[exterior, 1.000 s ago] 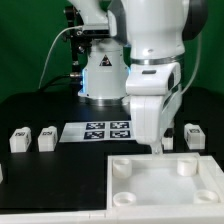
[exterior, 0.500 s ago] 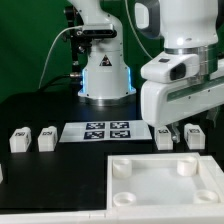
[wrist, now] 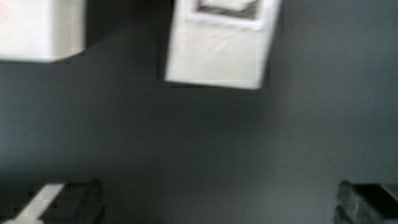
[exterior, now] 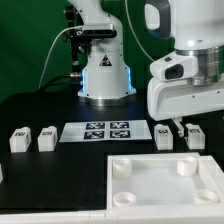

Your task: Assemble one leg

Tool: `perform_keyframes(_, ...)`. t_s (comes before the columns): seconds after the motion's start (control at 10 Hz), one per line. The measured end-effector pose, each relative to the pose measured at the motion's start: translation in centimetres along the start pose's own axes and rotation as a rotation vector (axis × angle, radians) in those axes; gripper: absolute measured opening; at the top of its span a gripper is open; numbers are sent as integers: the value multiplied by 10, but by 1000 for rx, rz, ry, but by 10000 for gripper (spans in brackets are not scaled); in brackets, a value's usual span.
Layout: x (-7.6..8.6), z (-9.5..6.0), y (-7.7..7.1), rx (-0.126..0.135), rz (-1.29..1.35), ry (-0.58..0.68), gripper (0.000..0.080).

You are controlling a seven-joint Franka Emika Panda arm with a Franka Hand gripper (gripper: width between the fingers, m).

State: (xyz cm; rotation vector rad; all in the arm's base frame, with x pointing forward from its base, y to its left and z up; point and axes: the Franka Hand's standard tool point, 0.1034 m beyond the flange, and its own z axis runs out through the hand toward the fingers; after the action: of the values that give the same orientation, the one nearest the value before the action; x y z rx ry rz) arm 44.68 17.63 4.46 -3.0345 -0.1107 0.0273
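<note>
Table (exterior: 40, 110): black, unpatterned. Backdrop (exterior: 25, 45): green. Leg (exterior: 46, 138) at nine o'clock and second leg (exterior: 165, 138) at three o'clock of the exterior view: white, each with black-and-white square tags. Square piece (exterior: 150, 190) at five o'clock: plain white. Marker board (exterior: 108, 130), centre: white, carrying black-and-white tags. Arm (exterior: 190, 85): white. Gripper (wrist: 214, 200): black fingertips (wrist: 63, 203).

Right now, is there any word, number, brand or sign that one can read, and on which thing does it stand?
No word, number or brand can be read.
The marker board carries only black-and-white square tags, no letters.
Each leg carries such tags; on the leg in the wrist view one is blurred.
</note>
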Motion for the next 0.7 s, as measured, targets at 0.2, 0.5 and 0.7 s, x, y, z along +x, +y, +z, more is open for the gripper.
perform_keyframes(0.2, -2, 1, 2, -7, -5, -42, 649)
perform_keyframes(0.5, -14, -1, 0, -34, 18, -267, 649)
perform_keyframes(0.7, -17, -2, -1, -37, 56, -494, 649)
